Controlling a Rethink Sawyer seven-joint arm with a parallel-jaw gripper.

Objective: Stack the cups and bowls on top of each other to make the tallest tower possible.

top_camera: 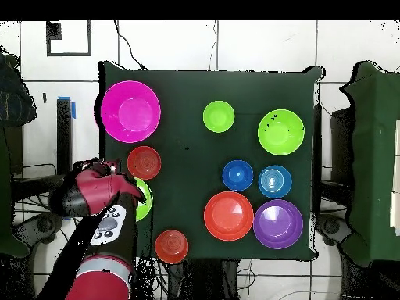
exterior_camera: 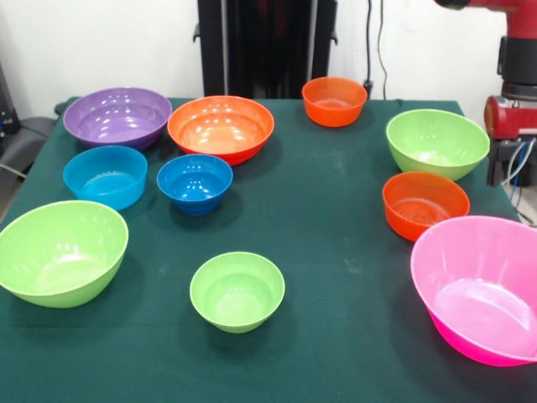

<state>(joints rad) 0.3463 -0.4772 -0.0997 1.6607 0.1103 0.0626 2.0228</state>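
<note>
Several bowls stand apart and upright on the green table, none stacked, so no tower shows. At one side are a purple bowl (exterior_camera: 117, 116) (top_camera: 278, 223), a large orange bowl (exterior_camera: 221, 128) (top_camera: 229, 215), a light blue bowl (exterior_camera: 105, 176), a dark blue footed bowl (exterior_camera: 195, 183), a large lime bowl (exterior_camera: 60, 252) and a small lime bowl (exterior_camera: 237, 290). At the other side are a small orange bowl (exterior_camera: 335, 101), a lime bowl (exterior_camera: 437, 143), an orange bowl (exterior_camera: 425, 204) and a big pink bowl (exterior_camera: 478, 285) (top_camera: 130, 111). The gripper shows in the overhead view.
The red arm (top_camera: 98, 191) is drawn back at the table's side and covers part of a lime bowl (top_camera: 145, 201) in the overhead view. Red arm parts (exterior_camera: 512, 113) show at the front view's right edge. The black pedestal (exterior_camera: 264, 46) stands behind the table.
</note>
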